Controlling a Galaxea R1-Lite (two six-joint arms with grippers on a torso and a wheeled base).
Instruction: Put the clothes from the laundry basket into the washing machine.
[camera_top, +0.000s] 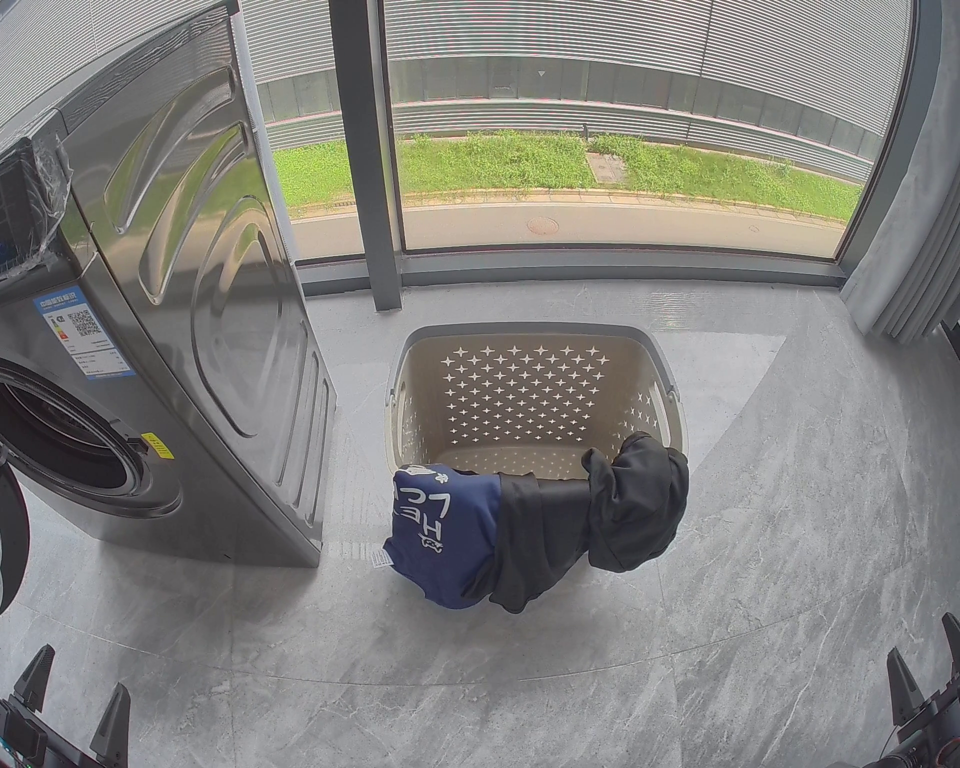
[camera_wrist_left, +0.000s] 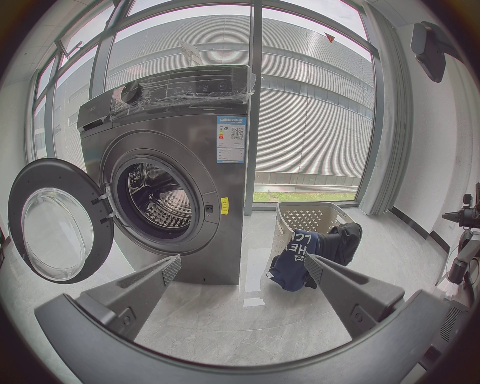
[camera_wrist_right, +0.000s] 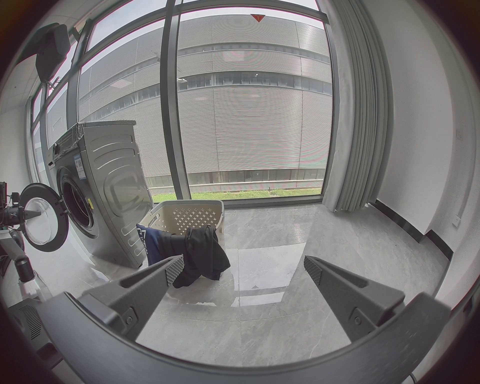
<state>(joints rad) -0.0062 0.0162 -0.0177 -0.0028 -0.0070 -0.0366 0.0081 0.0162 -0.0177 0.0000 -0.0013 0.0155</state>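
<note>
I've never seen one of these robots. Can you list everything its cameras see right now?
washer: one, grey, left of the basket
door: one, dark rim with glass, swung open
basket: one, beige, on the floor
shirt: one, blue, draped over the basket's near rim
black garment: one, over the same rim, touching the shirt
floor: one, grey marbled tiles
window: one, wide, behind the basket
curtain: one, grey, far right
left gripper: one, dark grey, open, empty
right gripper: one, dark grey, open, empty

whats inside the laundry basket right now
The laundry basket looks bare inside; a blue shirt and a black garment drape over its near rim. They hide the near strip of its bottom.
</note>
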